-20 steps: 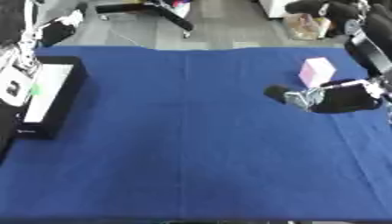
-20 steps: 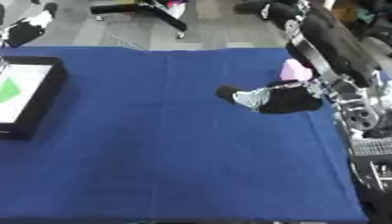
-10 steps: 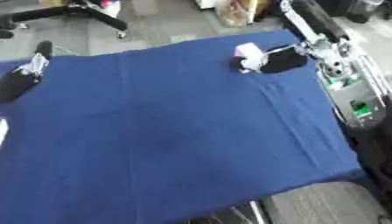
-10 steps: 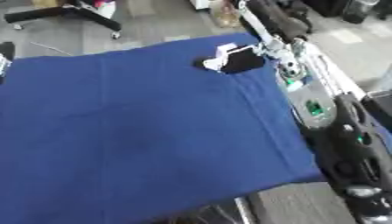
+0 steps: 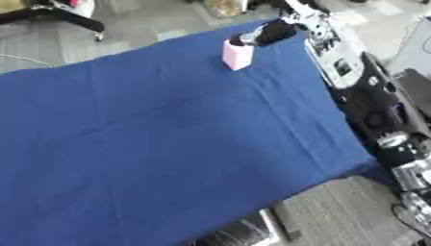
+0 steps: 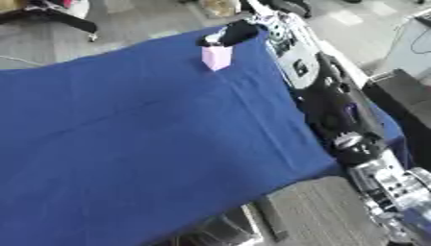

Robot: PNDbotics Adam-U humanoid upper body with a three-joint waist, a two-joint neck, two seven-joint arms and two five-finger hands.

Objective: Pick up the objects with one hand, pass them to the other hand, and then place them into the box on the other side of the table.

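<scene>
**Pink block at far right table edge, right hand above and beyond it**

Left to right: blue tablecloth (image 5: 168, 144) across most of both views, tilted askew. Pink block (image 5: 236, 54) upright near the far right corner of the cloth. Right hand (image 5: 271, 32) just beyond and to the right of the block, dark fingers well above the table, overlapping its upper edge only in view; fingers neither pinch the block nor touch it. Right arm (image 6: 328, 96) along the right table edge.

Left eye view: arm cut off by the right border, lower joints only partly visible. Right eye view: more of the arm, down to silver joints near the lower right corner.

Hard to make out: finger posture and block markings.
</scene>
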